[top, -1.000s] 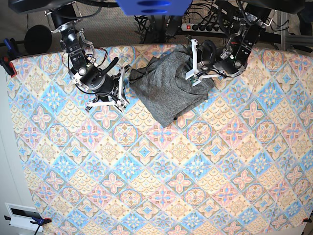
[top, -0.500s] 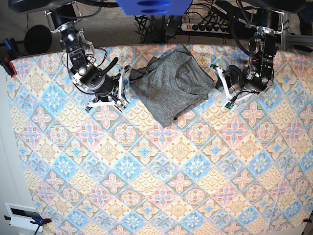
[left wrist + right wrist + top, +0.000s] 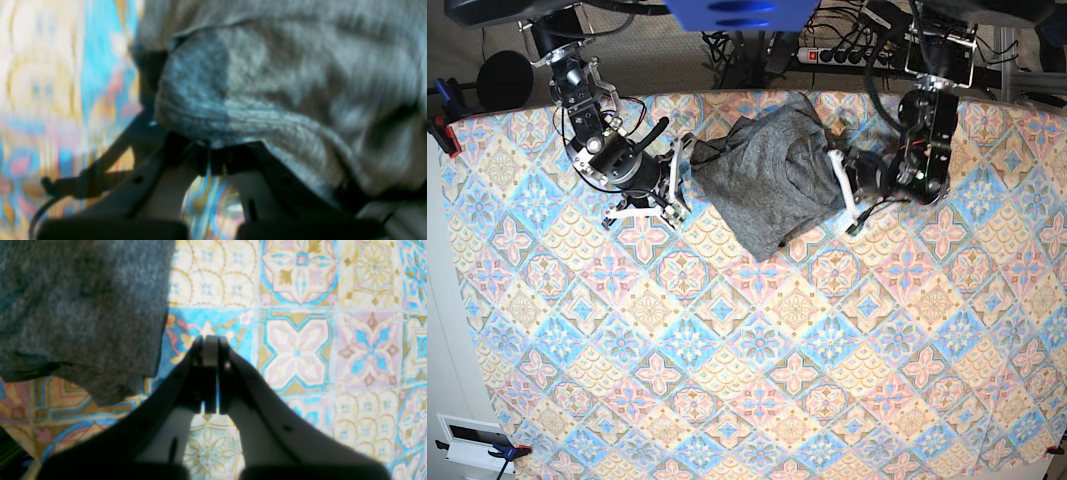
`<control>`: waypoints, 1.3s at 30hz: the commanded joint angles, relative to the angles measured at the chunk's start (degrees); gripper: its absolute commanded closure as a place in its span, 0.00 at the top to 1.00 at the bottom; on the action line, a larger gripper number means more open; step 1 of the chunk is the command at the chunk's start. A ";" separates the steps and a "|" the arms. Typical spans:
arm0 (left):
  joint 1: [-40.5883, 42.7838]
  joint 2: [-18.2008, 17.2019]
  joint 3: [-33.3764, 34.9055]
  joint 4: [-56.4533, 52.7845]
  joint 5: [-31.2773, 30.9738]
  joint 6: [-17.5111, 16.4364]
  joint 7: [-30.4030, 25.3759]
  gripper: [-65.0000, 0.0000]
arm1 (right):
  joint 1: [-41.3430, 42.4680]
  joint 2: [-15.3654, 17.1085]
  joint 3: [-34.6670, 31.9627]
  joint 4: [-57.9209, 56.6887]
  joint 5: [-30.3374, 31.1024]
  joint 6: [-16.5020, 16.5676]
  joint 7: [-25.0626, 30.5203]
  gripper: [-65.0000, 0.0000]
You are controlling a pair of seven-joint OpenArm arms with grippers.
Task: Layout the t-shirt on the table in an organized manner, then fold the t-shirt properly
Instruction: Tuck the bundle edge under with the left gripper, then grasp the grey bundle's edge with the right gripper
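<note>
T-shirt (image 3: 772,175) bunched at twelve o'clock on table (image 3: 757,380), not yet spread; left gripper (image 3: 842,195) at its three o'clock edge, fingers shut and empty, pushing against the cloth, presumably to draw it flat; right gripper (image 3: 209,350) at nine o'clock, fingers pressed together, empty.

The t-shirt (image 3: 772,175) is showing a heather dark grey, a fine mottled knit with no print, lying at about twelve o'clock on the counter (image 3: 757,380). Up close in the left wrist view its ribbed edge (image 3: 253,120) is reading paler grey, though blurred. The counter is wearing a cloth of diamond tiles in blue, pink and cream, each carrying a floral medallion with tan outlines. The right end effector (image 3: 209,350) is showing black fingers with pale inner faces, and the left end effector (image 3: 842,190) is looking white against a black arm.
</note>
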 commanded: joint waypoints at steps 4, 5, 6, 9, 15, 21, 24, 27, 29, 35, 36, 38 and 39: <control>-4.45 3.60 0.23 -5.50 1.04 0.50 0.01 0.00 | 0.46 0.40 2.89 1.31 -0.13 -0.35 1.09 0.00; -5.41 4.39 0.31 -6.38 1.04 1.20 0.01 0.00 | -0.07 0.40 3.33 1.31 -0.13 -0.35 1.09 0.00; -6.38 5.53 0.31 -7.43 1.04 2.17 0.01 0.00 | -0.69 0.40 4.21 1.31 -0.13 -0.35 1.09 0.00; -9.37 8.69 0.31 -11.04 1.04 4.46 -0.96 0.00 | -2.36 0.40 6.40 1.31 -0.13 -0.35 1.09 0.00; -15.61 14.94 1.37 -22.82 1.04 6.65 -6.76 0.00 | -3.50 0.40 7.20 1.31 -0.13 -0.35 1.09 0.00; -22.12 21.79 6.73 -38.64 0.96 6.65 -18.36 0.00 | -3.50 -1.88 7.20 1.31 -0.13 -0.35 1.53 0.00; -24.23 24.08 7.61 -42.42 0.87 6.65 -23.81 0.00 | -3.50 -2.68 7.20 1.22 -0.13 -0.35 4.34 0.00; -26.25 24.43 7.44 -42.68 0.34 6.65 -24.43 0.00 | -3.59 -2.76 7.20 0.87 -0.13 -0.35 5.13 0.00; -27.13 24.08 7.44 -42.60 -0.54 6.74 -23.90 0.00 | -3.59 -2.85 7.20 0.87 -0.13 -0.35 5.31 0.00; -24.14 17.93 1.02 -30.38 -9.07 6.74 -14.85 0.00 | -3.59 -3.03 10.01 1.22 -0.13 -0.35 5.39 0.00; -23.08 16.61 0.40 -26.68 -9.94 6.74 -12.91 0.00 | -3.50 -3.38 10.98 1.22 -0.13 -0.35 5.39 0.00; -20.62 14.41 -0.12 -19.65 -11.18 6.74 -9.13 0.00 | -3.50 -3.82 13.70 1.22 -0.13 -0.35 5.39 0.00; -19.30 13.18 -0.12 -16.22 -11.18 6.74 -7.64 0.00 | -3.50 -3.82 15.20 1.22 -0.13 -0.35 5.39 0.00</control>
